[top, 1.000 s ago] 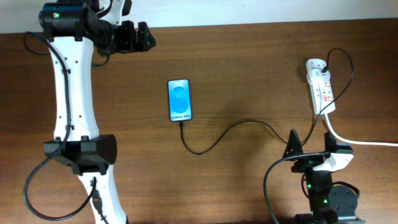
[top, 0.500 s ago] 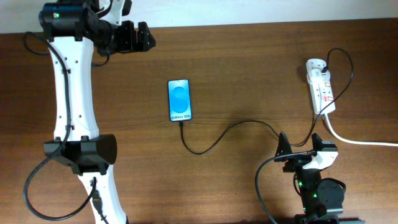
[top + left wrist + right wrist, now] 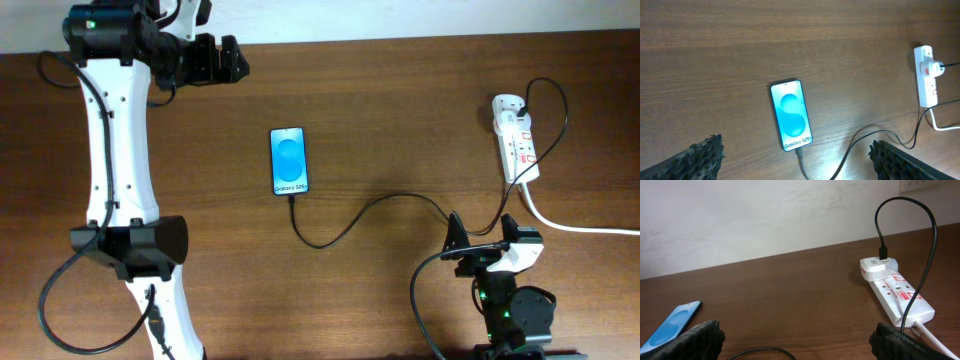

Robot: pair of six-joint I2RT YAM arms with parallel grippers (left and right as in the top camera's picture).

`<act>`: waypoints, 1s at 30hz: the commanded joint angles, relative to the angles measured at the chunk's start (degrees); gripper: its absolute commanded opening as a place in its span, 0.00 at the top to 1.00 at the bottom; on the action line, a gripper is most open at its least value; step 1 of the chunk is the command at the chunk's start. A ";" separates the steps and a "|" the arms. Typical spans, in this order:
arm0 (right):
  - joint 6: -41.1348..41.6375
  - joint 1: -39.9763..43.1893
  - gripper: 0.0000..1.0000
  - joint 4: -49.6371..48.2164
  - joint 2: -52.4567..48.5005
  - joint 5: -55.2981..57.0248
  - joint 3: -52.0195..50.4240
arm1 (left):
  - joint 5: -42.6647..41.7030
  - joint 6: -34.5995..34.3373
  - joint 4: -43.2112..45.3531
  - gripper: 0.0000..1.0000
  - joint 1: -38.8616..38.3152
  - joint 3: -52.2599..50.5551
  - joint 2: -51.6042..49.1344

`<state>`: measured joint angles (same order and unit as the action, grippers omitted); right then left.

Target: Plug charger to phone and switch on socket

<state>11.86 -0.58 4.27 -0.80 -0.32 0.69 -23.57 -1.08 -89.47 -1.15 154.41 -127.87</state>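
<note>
- The phone (image 3: 289,161) lies flat and face up on the bench (image 3: 400,100), a little toward 10 o'clock from the middle in the overhead view. Its blue screen is lit, and its short edges point to 12 and 6.
- The charger (image 3: 405,196) meets the phone's 6 o'clock edge. It loops toward 5 o'clock, then runs across the wood toward 3 o'clock and arcs up and over to the socket.
- The socket (image 3: 517,138) lies at 3 o'clock from the phone, well apart from it. The black cable enters a white adapter (image 3: 879,266) at the socket's 12 o'clock end. A thick white cord (image 3: 580,228) leaves the 6 o'clock end.
- I cannot tell how the socket's switch is set.
- The right hand (image 3: 482,235) is at 4 o'clock from the phone. Its fingers are spread wide and grip nothing, and the cable passes close by.
- The left hand (image 3: 232,60) is at 11 o'clock from the phone, also spread open and empty.
</note>
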 commanded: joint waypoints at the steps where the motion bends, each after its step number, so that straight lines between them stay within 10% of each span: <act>1: 0.02 -0.55 0.02 0.24 0.59 -0.55 -0.37 | 1.14 0.72 -0.22 0.01 0.04 -2.99 2.03; 15: 0.02 -0.55 0.02 0.24 0.59 -0.55 -0.37 | 21.53 0.76 46.05 0.00 0.09 -77.44 51.23; 30: 0.02 -0.55 0.02 0.24 0.59 -0.55 -0.37 | 21.90 2.03 91.97 0.01 1.86 -141.37 106.64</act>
<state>11.86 -0.69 4.27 -0.62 -0.49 0.67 -2.07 -0.82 -1.83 0.43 18.15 -26.30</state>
